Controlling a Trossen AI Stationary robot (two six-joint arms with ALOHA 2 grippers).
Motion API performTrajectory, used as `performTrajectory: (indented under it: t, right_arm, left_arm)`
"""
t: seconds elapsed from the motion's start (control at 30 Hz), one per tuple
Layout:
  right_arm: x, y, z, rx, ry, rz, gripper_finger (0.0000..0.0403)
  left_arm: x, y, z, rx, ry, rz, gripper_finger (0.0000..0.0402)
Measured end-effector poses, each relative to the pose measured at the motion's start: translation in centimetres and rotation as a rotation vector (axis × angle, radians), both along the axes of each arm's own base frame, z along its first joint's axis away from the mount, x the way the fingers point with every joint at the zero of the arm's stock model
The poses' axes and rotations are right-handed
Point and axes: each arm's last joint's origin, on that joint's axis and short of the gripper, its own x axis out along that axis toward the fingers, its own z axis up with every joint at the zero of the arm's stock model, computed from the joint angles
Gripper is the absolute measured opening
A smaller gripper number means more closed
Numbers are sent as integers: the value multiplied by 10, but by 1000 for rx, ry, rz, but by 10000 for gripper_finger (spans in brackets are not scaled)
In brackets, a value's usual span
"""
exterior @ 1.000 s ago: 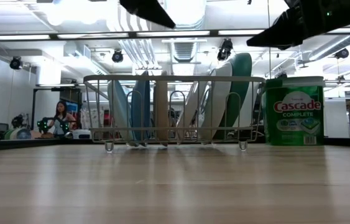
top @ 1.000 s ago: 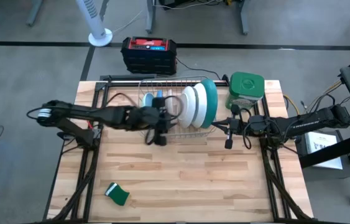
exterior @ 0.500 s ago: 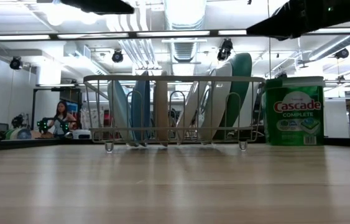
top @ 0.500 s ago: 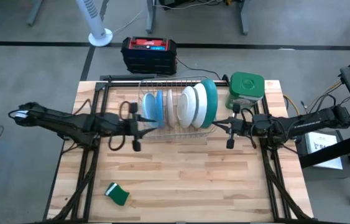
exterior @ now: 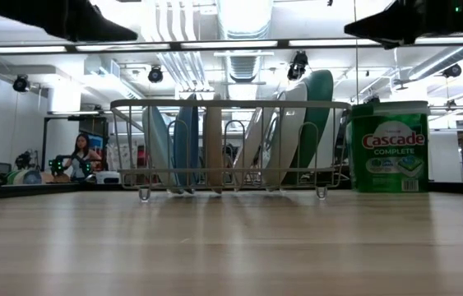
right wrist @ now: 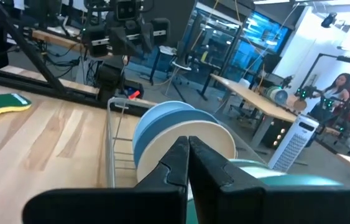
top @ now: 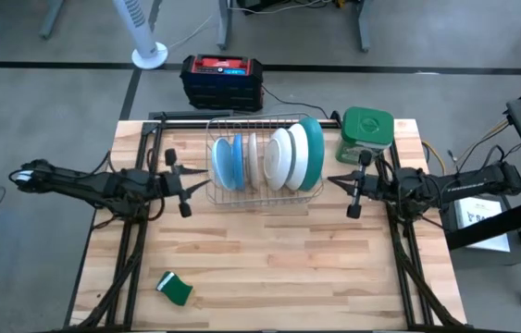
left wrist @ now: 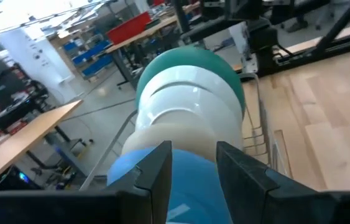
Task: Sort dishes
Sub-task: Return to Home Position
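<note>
Plates (top: pixel 283 157): all stand on edge inside the wire rack (exterior: pixel 231 104), upper centre of the high view. Order in the rack, left to right: blue plates (top: pixel 226 163), cream and white plates (top: pixel 269 159), one teal-backed plate (top: pixel 313 153) at the right end. A green-lidded tub (top: pixel 366 125) stands just right of the rack, its contents hidden.

Left gripper (top: pixel 200 184): just left of the rack, above the table (top: pixel 269 268), fingers parted, holding nothing, apart from the blue plates.

Right gripper (top: pixel 337 181): just right of the rack, fingers pressed together, empty, clear of the teal-backed plate.
</note>
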Motion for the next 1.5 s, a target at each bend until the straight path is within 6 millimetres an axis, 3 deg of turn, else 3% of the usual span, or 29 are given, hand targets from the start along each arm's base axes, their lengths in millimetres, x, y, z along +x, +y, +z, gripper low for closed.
performTrajectory:
  t: [0.37,1.0,1.17,1.5]
  right_arm:
    - [-2,0,-9,25,13,-7,0]
    - [3,-3,-15,42,50,-138,0]
    - [3,-4,-15,41,51,-140,0]
    - [3,-4,-15,41,52,-140,0]
  left_arm:
    - [-16,4,-19,-10,-19,63,116]
    - [-17,5,-34,-33,24,93,116]
    - [-20,6,-46,-42,37,127,116]
    - [-29,8,-50,-28,37,137,116]
